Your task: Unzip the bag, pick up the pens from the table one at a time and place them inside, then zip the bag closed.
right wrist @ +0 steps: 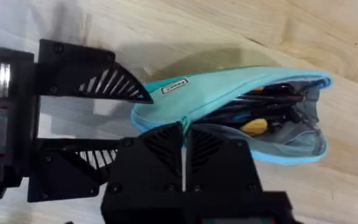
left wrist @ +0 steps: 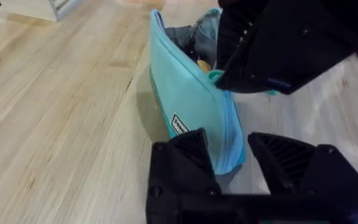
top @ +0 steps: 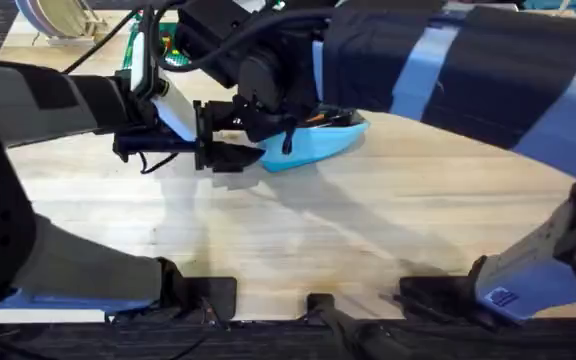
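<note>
Left pincer [left wrist: 229, 162] open, straddling pencil pouch [right wrist: 229, 99] end to steady it; right pincer [right wrist: 184, 140] closed on the zipper, likely zipping; pens [right wrist: 272, 99] inside.

The desk [top: 388, 210] is a pale wooden top with plank grain running across it, and dark shadows of the arms fall over its middle. The bag [top: 318, 145] rests on it toward the far side, about midway across in the overhead view. It is a light blue pouch with its mouth gaping open, and dark pens [right wrist: 272, 99] and something yellow show inside it. A small white label sits on its side. At the far left corner of the desk lie some pale and green items, too blurred to identify.
</note>
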